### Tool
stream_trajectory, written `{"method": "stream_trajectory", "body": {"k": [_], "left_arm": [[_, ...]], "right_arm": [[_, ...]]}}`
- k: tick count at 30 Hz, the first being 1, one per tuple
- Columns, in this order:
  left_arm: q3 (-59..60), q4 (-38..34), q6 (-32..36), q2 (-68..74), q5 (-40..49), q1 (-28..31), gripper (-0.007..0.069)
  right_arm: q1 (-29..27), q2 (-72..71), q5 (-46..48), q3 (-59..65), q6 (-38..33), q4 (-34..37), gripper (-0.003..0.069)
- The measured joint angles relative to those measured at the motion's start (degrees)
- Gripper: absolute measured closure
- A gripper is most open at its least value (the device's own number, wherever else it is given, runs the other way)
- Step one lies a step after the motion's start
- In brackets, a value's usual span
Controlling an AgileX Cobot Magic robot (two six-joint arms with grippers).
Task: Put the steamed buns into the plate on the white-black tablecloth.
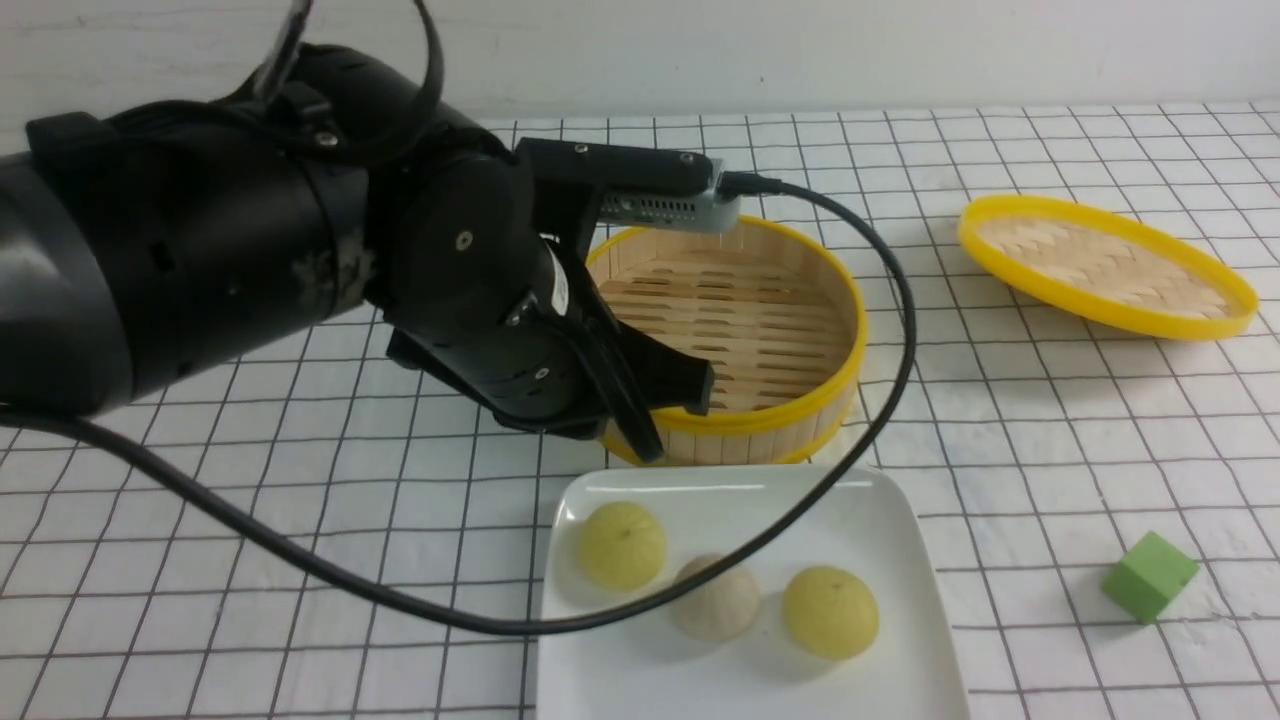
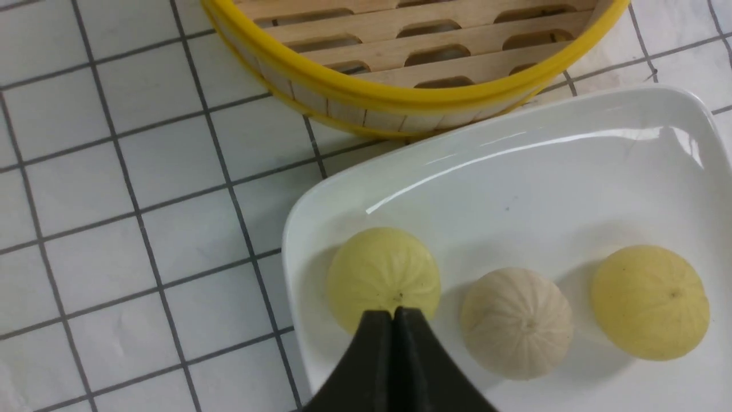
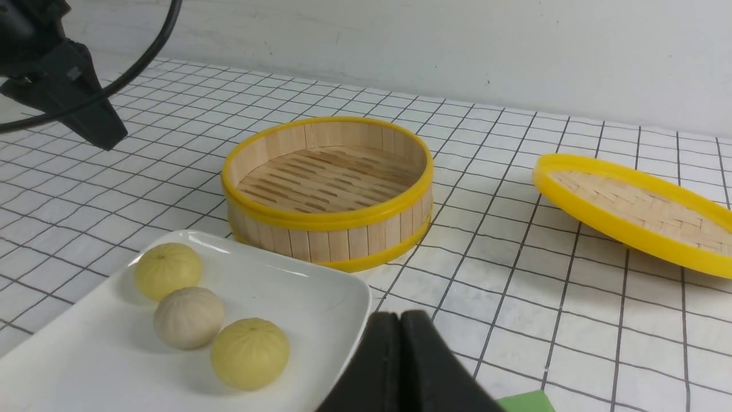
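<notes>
Two pale yellow-green steamed buns (image 1: 622, 544) (image 1: 830, 611) lie in the white square plate (image 1: 760, 500) on the white-black tablecloth (image 1: 300, 500), with a beige-grey bun (image 1: 716, 598) between them. The left wrist view shows the same buns (image 2: 382, 274) (image 2: 650, 300) in the plate (image 2: 514, 189). My left gripper (image 1: 688, 402) is shut and empty, hanging above the plate's far left corner by the steamer basket; its tips (image 2: 394, 313) sit over the left bun. My right gripper (image 3: 400, 316) is shut and empty, raised well above the table beside the plate's right edge (image 3: 343, 297).
An empty yellow-rimmed bamboo steamer basket (image 1: 735, 340) stands just behind the plate. Its woven lid (image 1: 1105, 265) lies tilted at the far right. A green cube (image 1: 1150, 576) sits right of the plate. The left arm's black cable (image 1: 400, 600) loops over the plate.
</notes>
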Motion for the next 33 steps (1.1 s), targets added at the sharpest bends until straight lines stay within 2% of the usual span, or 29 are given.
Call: {"method": "stream_trajectory", "body": {"k": [5,12,16,17,18,20,24,28,33], "left_arm": [[0.0,2.98,0.0,0.38,0.06,0.0,0.0619],[0.0,3.25,0.0,0.7,-0.12,0.0,0.062],[0.0,4.3,0.0,0.47,-0.82,0.0,0.0622],[0.0,4.4,0.0,0.35,-1.01,0.0,0.0622],[0.0,4.75,0.0,-0.48,-1.38,0.0,0.0622],[0.0,5.38,0.0,-2.49,-1.21,0.0,0.0622],[0.0,6.65,0.19,-6.85,1.76,0.0,0.0622],[2.49,7.94,-1.81,-13.94,5.63,0.0,0.0622],[10.87,9.37,-4.25,-25.21,8.23,0.0,0.0622]], "right_arm": [[0.0,0.0,-0.19,1.11,0.0,0.05,0.0669],[-1.21,0.0,-1.55,6.13,0.0,0.25,0.0667],[-9.28,0.0,-2.83,11.43,-0.14,0.25,0.0668],[-9.72,0.0,-2.88,11.93,-0.14,0.25,0.0668],[-13.53,0.0,-3.47,14.03,-0.14,0.25,0.0666],[-17.6,0.0,-4.29,15.97,-0.14,0.25,0.0665],[-23.36,0.0,-7.06,19.4,-0.18,-0.38,0.0664],[-26.32,0.0,-9.32,19.84,-0.18,-1.45,0.0661],[-26.85,0.0,-9.51,19.91,-0.18,-1.51,0.0657]]}}
